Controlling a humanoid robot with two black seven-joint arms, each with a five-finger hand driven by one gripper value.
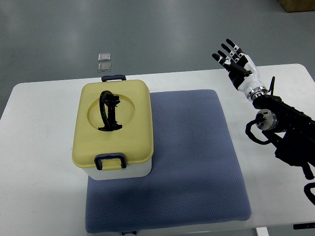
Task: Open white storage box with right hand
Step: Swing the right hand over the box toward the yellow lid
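From the top view, I see the white storage box (114,129) sitting on the left part of a blue-grey mat (192,162) that covers the middle of the white counter (29,162). The box has a pale yellow lid (129,123) over a white body, and the lid is on. A black carrying handle (109,111) lies folded in the round recess in the top of the lid. One dark blue latch (110,161) sits at the near edge of the lid and another latch (113,77) at the far edge; both lie flat against the box. I can read no brand, label or writing on the box or the mat.

My right robot hand (233,58) is raised over the far right part of the counter, well apart from the box and beyond the mat's far right corner. Its fingers (227,49) are spread wide and point away from me, and it holds nothing. The white wrist runs back into the black arm (285,130), which enters from the right edge of the picture.

On the grey floor (162,29) beyond the counter lie two small square plates (104,61), one just behind the other; any marking on them is too small for me to read. A brown corner of a cardboard box (298,5) shows at the upper right edge.
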